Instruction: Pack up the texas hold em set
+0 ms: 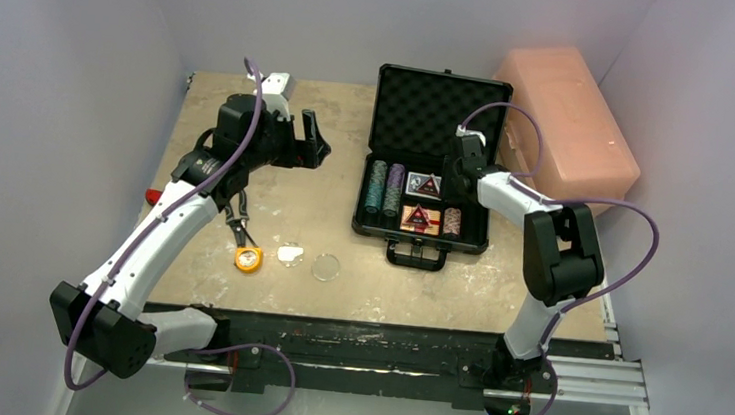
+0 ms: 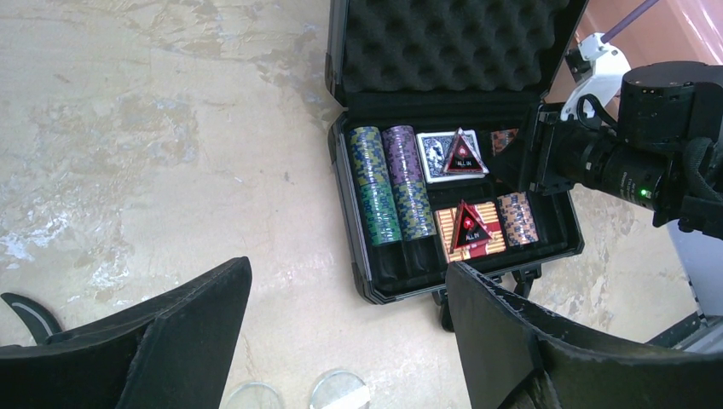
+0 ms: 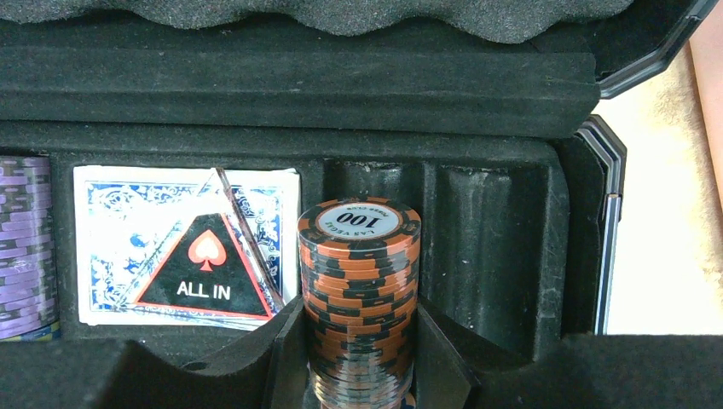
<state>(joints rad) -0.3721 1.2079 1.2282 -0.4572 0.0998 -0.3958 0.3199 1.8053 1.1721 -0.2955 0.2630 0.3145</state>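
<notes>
Right now, nearest your arm bases, a small whitish disc and a small clear disc are lying flat on the worn beige table, with an orange tape measure just to their left. Beyond them, the black hard briefcase is sitting open with its handle toward you. It is holding a lying row of teal chips, a row of purple chips, a short row of brown chips, a blue-backed card deck and a red-backed card deck. Each deck is carrying a triangular "ALL IN" marker. Your right gripper is reaching into the far right pocket, its fingers partway apart and pressing both sides of an upright brown chip stack marked 100. Your left gripper is hovering over bare table left of the briefcase, spread wide and carrying nothing. Farther back, the egg-crate foam lid is standing upright, and a big pink plastic box is resting to its right.
</notes>
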